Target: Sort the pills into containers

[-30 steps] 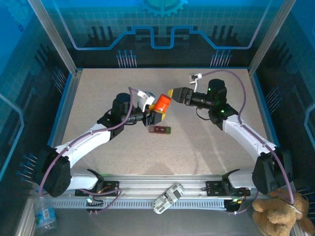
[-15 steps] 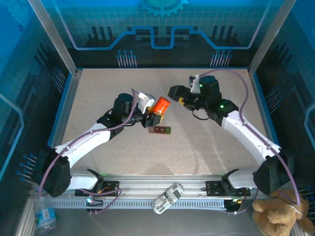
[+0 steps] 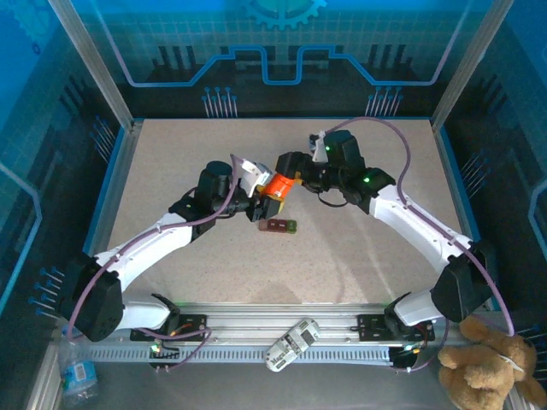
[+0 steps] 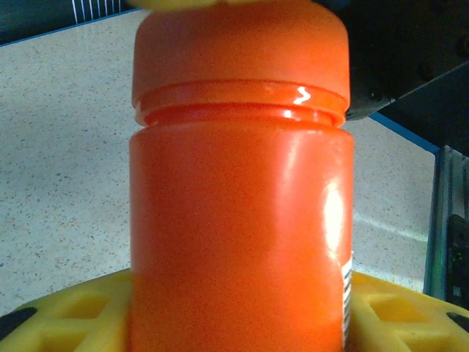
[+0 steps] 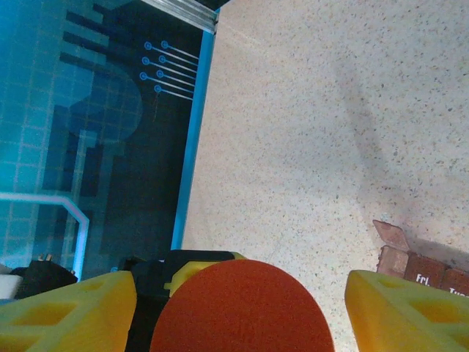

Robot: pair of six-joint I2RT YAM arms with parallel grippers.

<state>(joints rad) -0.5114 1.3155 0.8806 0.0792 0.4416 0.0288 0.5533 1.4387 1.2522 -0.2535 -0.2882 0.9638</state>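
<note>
Evidently the step in hand is uncapping. The left end effector (image 3: 270, 196) is clamped on the body of the orange pill bottle (image 4: 242, 220) and holds it tilted above the table (image 3: 188, 154), cap toward the right arm. The right end effector (image 5: 238, 312) is spread wide, its yellow fingers (image 5: 66, 312) on either side of the bottle's cap (image 4: 238, 51). Gaps show on both sides and it grips nothing.

To do this well, the right end effector should centre on the cap and close squarely on its rim rather than on the neck below. It should then twist about the bottle's own axis against a firm left grip. A slanted grip would likely let the cap slip or drag the bottle round in the left fingers. Once the cap is loose, the mouth is best turned upward so pills do not spill early.

The containers (image 3: 279, 225), a dark red strip of joined compartments with a green end, lie flat on the table near the bottle, on the side toward the arm bases. In the right wrist view, what looks like one end lid (image 5: 390, 236) stands raised. Nothing lies between bottle and strip. Past the table's near edge, a white handset-like object (image 3: 291, 343) rests on the rail and a plush bear (image 3: 491, 376) sits at the corner, both well apart from the work.
</note>
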